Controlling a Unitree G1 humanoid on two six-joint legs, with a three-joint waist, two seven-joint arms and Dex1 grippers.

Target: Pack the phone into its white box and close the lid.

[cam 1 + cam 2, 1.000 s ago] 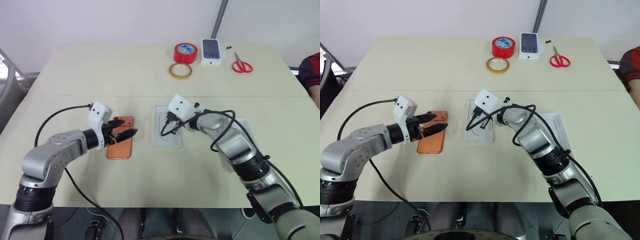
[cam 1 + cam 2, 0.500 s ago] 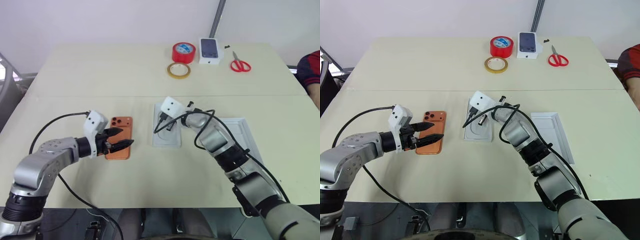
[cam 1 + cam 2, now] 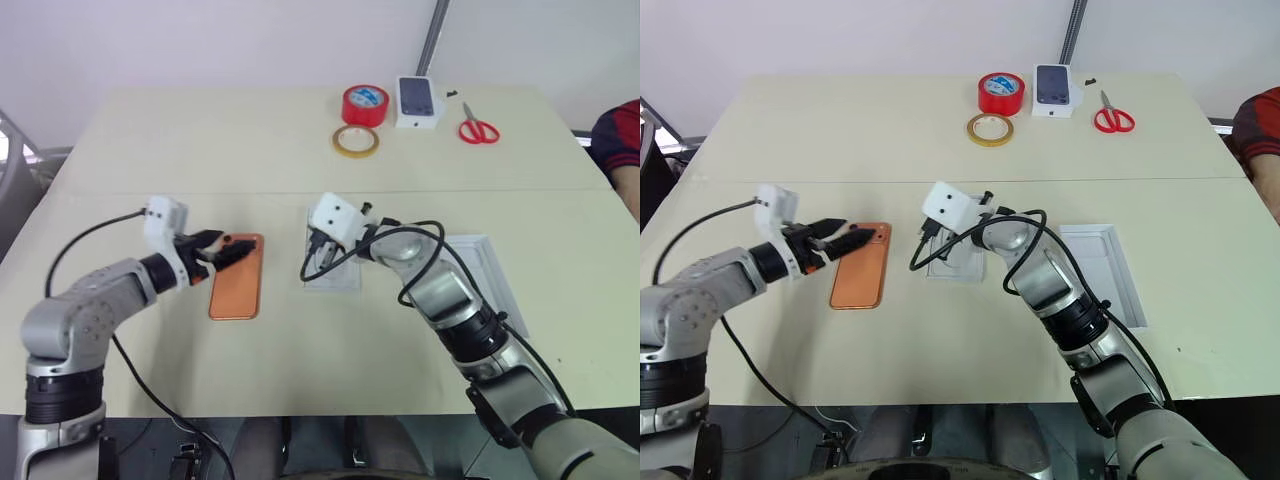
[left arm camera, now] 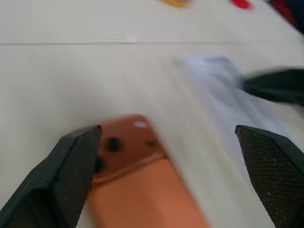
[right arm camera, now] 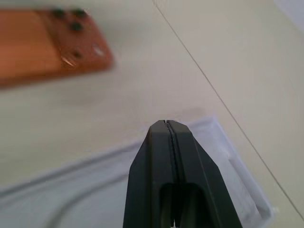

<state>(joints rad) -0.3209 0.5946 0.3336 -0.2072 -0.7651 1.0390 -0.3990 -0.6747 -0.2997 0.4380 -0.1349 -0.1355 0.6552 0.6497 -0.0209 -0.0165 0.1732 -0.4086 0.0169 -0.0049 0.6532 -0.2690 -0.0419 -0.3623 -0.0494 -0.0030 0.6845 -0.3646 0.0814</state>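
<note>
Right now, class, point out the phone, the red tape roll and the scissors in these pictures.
phone [image 3: 237, 283]: left eye view, middle of its orange back.
red tape roll [image 3: 367, 104]: left eye view, its top ring.
scissors [image 3: 1113, 119]: right eye view, the red handles.

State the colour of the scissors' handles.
Red; the scissors show best in the left eye view.

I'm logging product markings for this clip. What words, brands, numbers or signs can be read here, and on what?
None can be read.
Red tape roll: pale marks on its blue core label, too small to read.
Small white carton: a dark phone picture on top, no legible text.
Phone: plain orange back, no readable mark.
</note>
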